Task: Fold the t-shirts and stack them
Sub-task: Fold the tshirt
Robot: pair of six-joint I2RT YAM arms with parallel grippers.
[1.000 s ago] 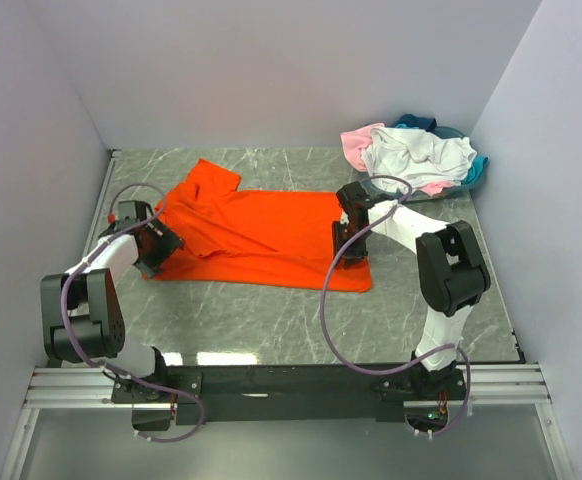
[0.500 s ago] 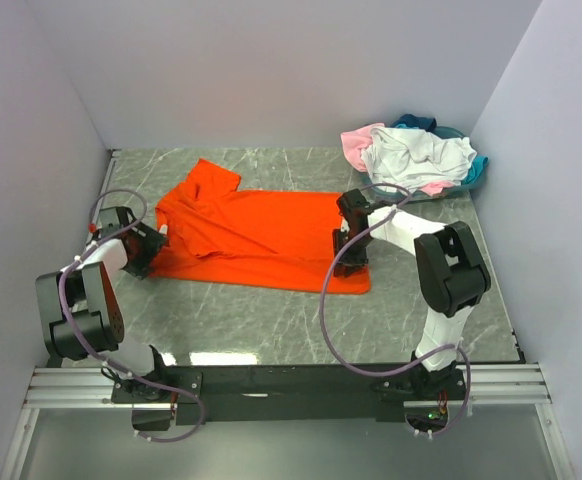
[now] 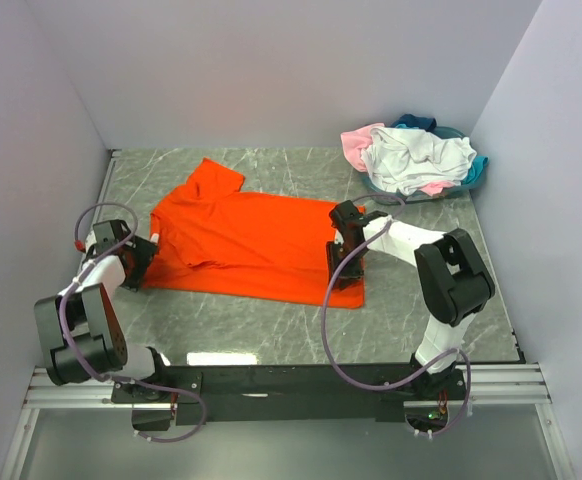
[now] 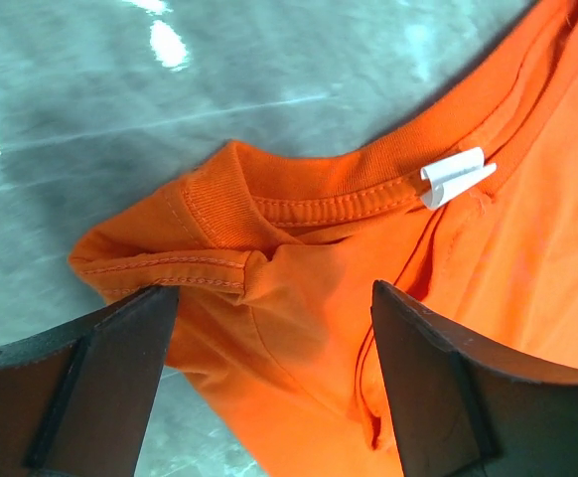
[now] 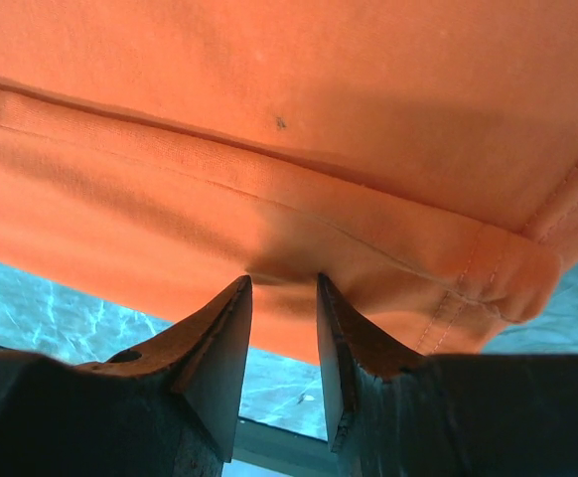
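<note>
The left gripper [image 4: 274,293] has drawn back to the collar [image 4: 319,184] of the orange t-shirt [image 3: 241,245], fingers spread wide and holding nothing. The right gripper [image 5: 281,288] stays part open on the hem [image 5: 269,204]. The shirt has slid left and lies flatter on the table [image 3: 271,325], likely ready for folding.

spread t-shirt [image 3: 241,245] on table [image 3: 271,320] centre, shirt heap [image 3: 411,160] far right corner

nothing readable is showing in any view: no words, brand marks or numbers. a small white tag [image 4: 456,177] is sitting at the ribbed collar [image 4: 319,184] of the orange t-shirt [image 4: 507,288], folded over on itself. the face it is turning to the left wrist camera is looking blank.
</note>
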